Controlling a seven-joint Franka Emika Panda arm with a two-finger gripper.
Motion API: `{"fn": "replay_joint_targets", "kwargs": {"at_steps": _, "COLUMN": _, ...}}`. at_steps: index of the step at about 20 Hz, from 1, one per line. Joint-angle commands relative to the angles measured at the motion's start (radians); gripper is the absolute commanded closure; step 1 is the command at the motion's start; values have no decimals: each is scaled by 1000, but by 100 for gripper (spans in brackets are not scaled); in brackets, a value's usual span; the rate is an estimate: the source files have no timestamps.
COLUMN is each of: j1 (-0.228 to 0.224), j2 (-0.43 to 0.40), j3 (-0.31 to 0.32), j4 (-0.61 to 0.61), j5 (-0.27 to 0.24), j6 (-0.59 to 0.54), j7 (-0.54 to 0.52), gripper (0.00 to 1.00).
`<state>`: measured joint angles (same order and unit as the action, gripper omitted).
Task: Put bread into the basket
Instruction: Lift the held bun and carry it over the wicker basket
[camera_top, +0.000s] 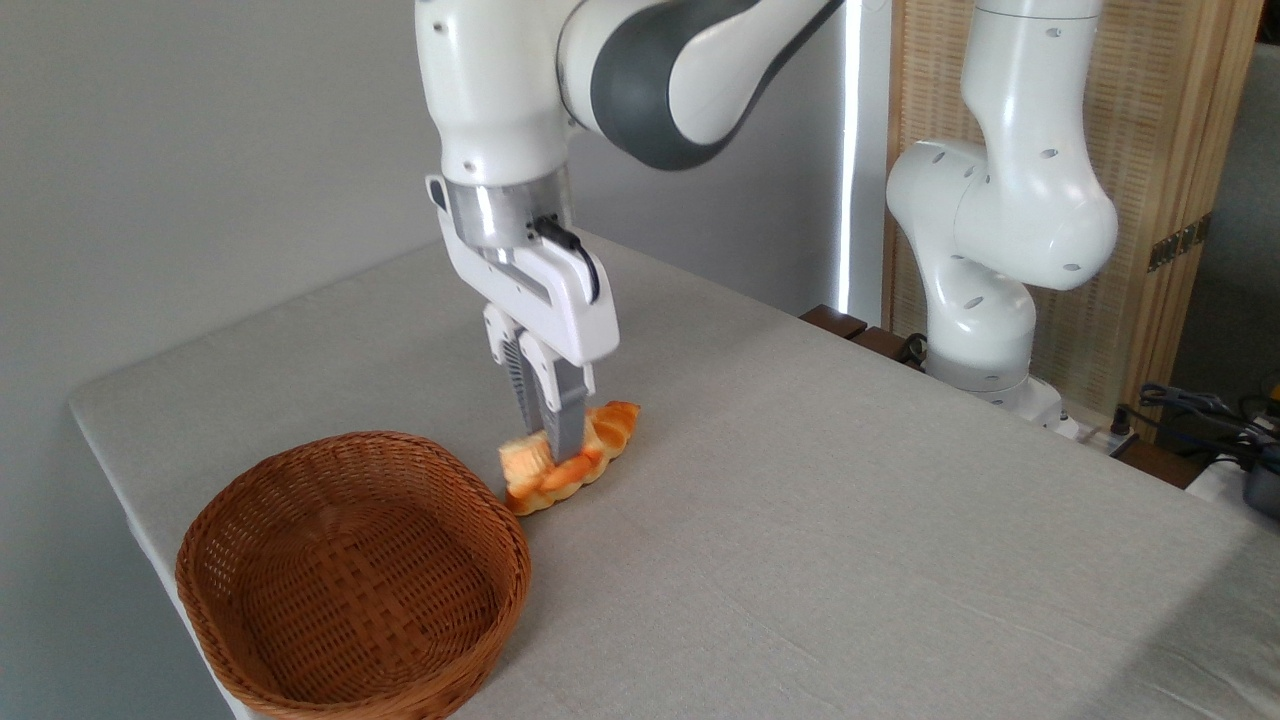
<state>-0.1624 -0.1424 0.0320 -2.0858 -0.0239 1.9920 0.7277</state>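
Table (820, 500): covered in a pale grey cloth, it fills most of the view; its far-left corner sits at the left of the picture and its left edge runs down toward the bottom.
Robot arm (640, 70): white with dark grey joints; it comes in from the top and points its wrist straight down over the left-centre of the surface. Its base (985, 340) stands just off the far right edge of the table.
Screen (1160, 150): a slatted wooden panel stands behind the arm's base, off the table.
Basket (200, 545): oval, brown woven wicker with a thick rim, sitting at the near left edge of the surface. Its inside shows only the weave.
Gripper (552, 440): upright, fingers pointing down, tips holding the bread above the table. The two fingers stand close together with the loaf pinched between them, so the tool is clenched on the bread.
Bread (605, 435): an elongated orange-glazed piece with a ridged top, held above the cloth just right of the basket's far rim, near it but apart. It lies diagonally, one end toward the basket and the other toward the far right. Its paler end pokes out left of the fingers.
Cables (1200, 405): dark leads lie off the table at the right edge of the picture.
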Motion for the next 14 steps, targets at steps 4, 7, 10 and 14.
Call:
{"fn": "replay_joint_targets", "kwargs": {"at_steps": 4, "j1": 3, "j2": 15, "j3": 13, "j4": 81, "j5": -80, "j6": 77, "j7": 12, "gripper": 70}}
{"fn": "replay_joint_targets", "kwargs": {"at_steps": 7, "j1": 3, "j2": 40, "j3": 16, "j4": 81, "j5": -116, "j6": 187, "j7": 12, "gripper": 65}}
{"fn": "replay_joint_targets", "kwargs": {"at_steps": 10, "j1": 1, "j2": 73, "j3": 9, "j4": 79, "j5": -122, "j6": 278, "j7": 4, "gripper": 18}}
{"fn": "replay_joint_targets", "kwargs": {"at_steps": 14, "j1": 1, "j2": 103, "j3": 5, "j4": 79, "j5": -122, "j6": 336, "j7": 2, "gripper": 0}}
